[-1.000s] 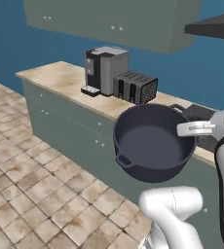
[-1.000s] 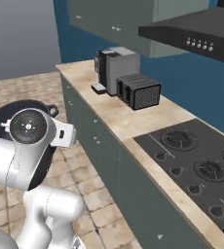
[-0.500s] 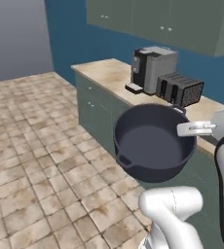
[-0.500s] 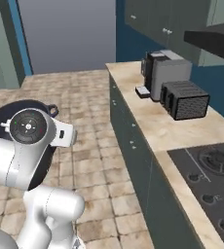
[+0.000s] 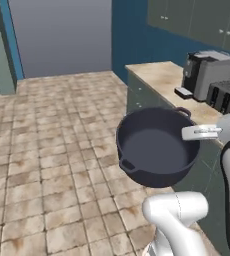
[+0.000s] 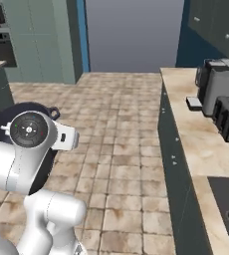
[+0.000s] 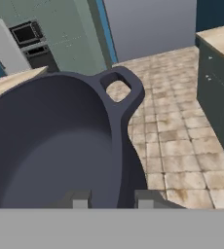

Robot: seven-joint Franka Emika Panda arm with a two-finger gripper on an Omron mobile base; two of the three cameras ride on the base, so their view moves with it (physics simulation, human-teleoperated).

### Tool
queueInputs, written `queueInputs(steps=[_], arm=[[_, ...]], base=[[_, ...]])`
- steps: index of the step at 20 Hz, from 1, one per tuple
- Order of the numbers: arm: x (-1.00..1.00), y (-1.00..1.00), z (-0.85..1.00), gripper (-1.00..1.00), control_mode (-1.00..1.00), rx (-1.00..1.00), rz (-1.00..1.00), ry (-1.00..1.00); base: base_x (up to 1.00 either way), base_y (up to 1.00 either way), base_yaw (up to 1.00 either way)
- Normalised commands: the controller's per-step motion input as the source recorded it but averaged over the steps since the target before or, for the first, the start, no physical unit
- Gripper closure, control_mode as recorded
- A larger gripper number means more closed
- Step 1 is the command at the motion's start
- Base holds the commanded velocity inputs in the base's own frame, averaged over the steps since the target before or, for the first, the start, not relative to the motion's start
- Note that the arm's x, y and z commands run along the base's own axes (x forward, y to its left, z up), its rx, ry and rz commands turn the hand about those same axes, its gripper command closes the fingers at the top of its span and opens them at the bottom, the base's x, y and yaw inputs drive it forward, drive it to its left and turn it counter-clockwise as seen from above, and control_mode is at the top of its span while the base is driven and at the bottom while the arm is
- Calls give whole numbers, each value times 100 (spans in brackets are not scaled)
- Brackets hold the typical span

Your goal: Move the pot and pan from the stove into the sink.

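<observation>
Above the tiled floor (image 5: 52,150), well clear of any surface, the pot (image 5: 157,147) hangs in the air, carried by the arm. The pincer (image 7: 109,198) is clamped on the pot's rim: in the hand view one finger sits inside the wall and the other outside it, near one loop handle (image 7: 121,87). The pot tilts so that its dark, empty inside faces the left base camera.

As a judgement, the step in hand is the carry of the pot toward the sink, with the pot already off the stove. A corner of the stove (image 6: 228,199) shows at the lower right of the right base view; I cannot see the sink or the pan here. The next move calls for bringing the sink within reach, then lowering the pot level into the basin before the pincer lets go. With the grip on the rim alone, the pot could swing or slip if the arm turns sharply.

Counted: one pot with two loop handles, one coffee machine (image 5: 207,72) and one toaster (image 5: 229,96) on the beige tabletop (image 6: 196,129), and one wall oven (image 7: 28,36) in the far cabinets.
</observation>
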Motion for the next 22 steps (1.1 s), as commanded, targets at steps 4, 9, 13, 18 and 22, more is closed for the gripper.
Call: queueInputs(steps=[4, 9, 13, 18, 22], arm=[[0, 0, 0, 100, 100, 0, 0, 0], [0, 0, 0, 100, 100, 0, 0, 0], [0, 0, 0, 100, 100, 0, 0, 0], [0, 0, 0, 100, 100, 0, 0, 0], [0, 0, 0, 100, 100, 0, 0, 0]], base=[[-9, 0, 47], [-8, 0, 47], [-6, 0, 47], [-3, 0, 49], [-1, 0, 49]])
